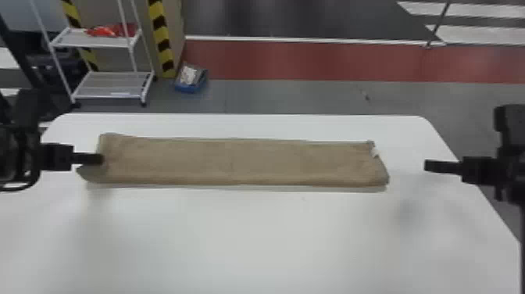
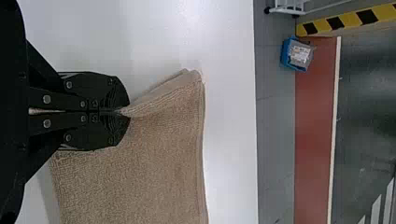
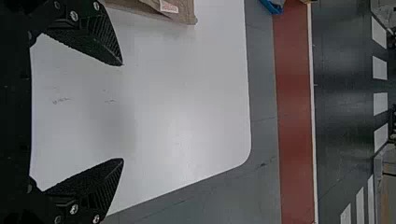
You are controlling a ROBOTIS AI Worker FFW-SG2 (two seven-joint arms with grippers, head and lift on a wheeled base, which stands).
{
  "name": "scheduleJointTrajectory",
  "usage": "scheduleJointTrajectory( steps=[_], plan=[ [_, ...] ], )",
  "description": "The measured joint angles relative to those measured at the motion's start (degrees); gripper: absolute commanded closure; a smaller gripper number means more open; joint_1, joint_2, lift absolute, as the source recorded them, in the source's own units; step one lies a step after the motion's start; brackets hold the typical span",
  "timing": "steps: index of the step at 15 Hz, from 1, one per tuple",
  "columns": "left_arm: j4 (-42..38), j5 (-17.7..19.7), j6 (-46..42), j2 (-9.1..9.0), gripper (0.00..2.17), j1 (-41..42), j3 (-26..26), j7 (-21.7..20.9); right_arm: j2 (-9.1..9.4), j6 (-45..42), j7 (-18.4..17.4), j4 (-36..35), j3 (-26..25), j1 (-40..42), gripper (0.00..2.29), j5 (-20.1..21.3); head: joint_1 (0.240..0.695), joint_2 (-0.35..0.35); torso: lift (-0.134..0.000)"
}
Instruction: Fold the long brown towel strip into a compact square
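And here is the long strip of brown, ribbed terry towel point(image 1: 234, 162), stretched sideways across the far half of the smooth white tabletop point(image 1: 273, 242), its long edges running roughly along the table's far edge. It's narrow but full length, so the lengthwise folding looks done, and the crosswise folds that would make a square are the job now. The step in hand, by my reading: securing the left end for the first of those folds.

Look at the black left gripper point(image 2: 121, 112)! Its two flat fingers are pressed together on a pinch of towel at that left end, a small ridge of cloth bunched up at the tips, the rest spreading flat beside them.

Over on the other side, the black right gripper point(image 3: 122, 112) has its fingers spread wide, nothing between them, nothing touched. It sits off the towel's right end, a clear gap away, over the table's right side. That right end carries a small white label point(image 1: 375, 152) and has a slightly slanting, uneven edge.

So what does the next move call for? Likely a lift of the left end, carried inward over the strip and laid down with the long edges lined up. The danger, I'd say, is that single pinch: the free corners could sag or twist, and the layers might slide apart mid-carry.
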Motion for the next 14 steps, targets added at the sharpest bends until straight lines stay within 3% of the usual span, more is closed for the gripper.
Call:
scheduleJointTrajectory(
  steps=[3,5,9,14],
  plan=[
    [-12.06,1.71,12.51,-1.21,2.06,2.37,1.9,-3.37,0.27,0.56,0.03,-0.13,0.07,0.0,0.17,0.36,0.695,-0.08,-0.125],
    [-20.5,2.13,20.82,-3.4,2.06,3.42,2.15,-4.28,0.3,1.47,0.11,-0.61,0.01,0.18,0.17,0.15,0.695,-0.109,-0.125],
    [-30.22,1.21,31.19,-9.72,2.06,2.34,-1.62,-4.31,-0.23,3.61,0.4,-2.5,-0.06,1.06,0.17,-0.38,0.695,-0.203,-0.125],
    [-31.01,-1.89,32.47,-17.98,2.06,-2.9,-7.51,-1.92,-1.4,5.22,0.63,-4.0,-0.75,2.12,0.17,-1.57,0.695,-0.286,-0.125]
  ],
)
